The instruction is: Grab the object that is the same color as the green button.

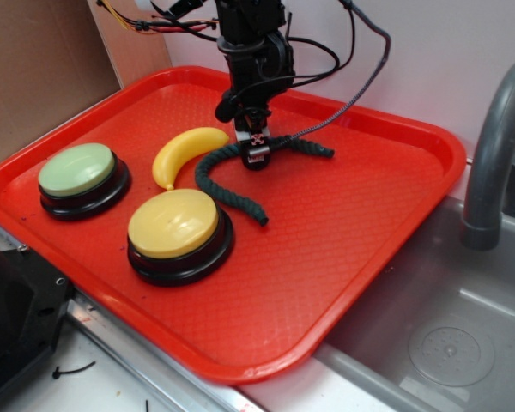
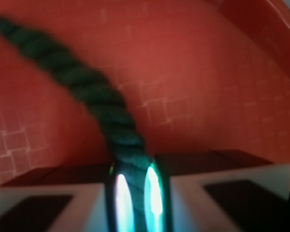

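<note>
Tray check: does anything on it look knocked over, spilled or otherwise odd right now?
Nothing stands out. The green button, yellow button and banana sit flat on the red tray. The pincer is closed around the dark green rope.

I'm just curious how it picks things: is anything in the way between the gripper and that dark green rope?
Nothing visible. The gripper is already down on the dark green twisted rope, which runs between its fingers in the wrist view.
</note>
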`<state>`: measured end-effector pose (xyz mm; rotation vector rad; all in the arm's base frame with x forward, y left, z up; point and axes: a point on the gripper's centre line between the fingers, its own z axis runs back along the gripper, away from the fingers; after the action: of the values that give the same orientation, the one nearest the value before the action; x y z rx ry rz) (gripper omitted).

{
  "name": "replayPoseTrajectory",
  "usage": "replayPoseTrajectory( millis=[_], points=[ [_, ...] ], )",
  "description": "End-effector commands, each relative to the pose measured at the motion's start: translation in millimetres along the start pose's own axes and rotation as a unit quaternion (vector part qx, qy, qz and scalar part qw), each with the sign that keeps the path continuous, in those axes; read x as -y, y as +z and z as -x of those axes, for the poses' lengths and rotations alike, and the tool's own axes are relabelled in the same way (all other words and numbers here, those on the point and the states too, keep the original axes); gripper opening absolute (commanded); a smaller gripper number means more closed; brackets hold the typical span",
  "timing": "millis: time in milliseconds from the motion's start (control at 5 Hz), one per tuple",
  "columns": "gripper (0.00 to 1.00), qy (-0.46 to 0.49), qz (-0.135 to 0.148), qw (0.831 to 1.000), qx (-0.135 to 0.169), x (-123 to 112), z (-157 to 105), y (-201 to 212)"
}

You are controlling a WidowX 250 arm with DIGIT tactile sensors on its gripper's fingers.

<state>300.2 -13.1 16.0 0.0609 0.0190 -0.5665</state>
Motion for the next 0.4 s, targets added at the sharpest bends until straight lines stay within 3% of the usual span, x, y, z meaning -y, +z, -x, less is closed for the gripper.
replayPoseTrajectory(
  millis=[0, 200],
  points=[
    [0.0, 0.058, -0.024, 0.998, 0.029, 5, 0, 65],
    [0.0, 0.146, -0.001, 0.988, 0.039, 7, 6, 112]
  ],
)
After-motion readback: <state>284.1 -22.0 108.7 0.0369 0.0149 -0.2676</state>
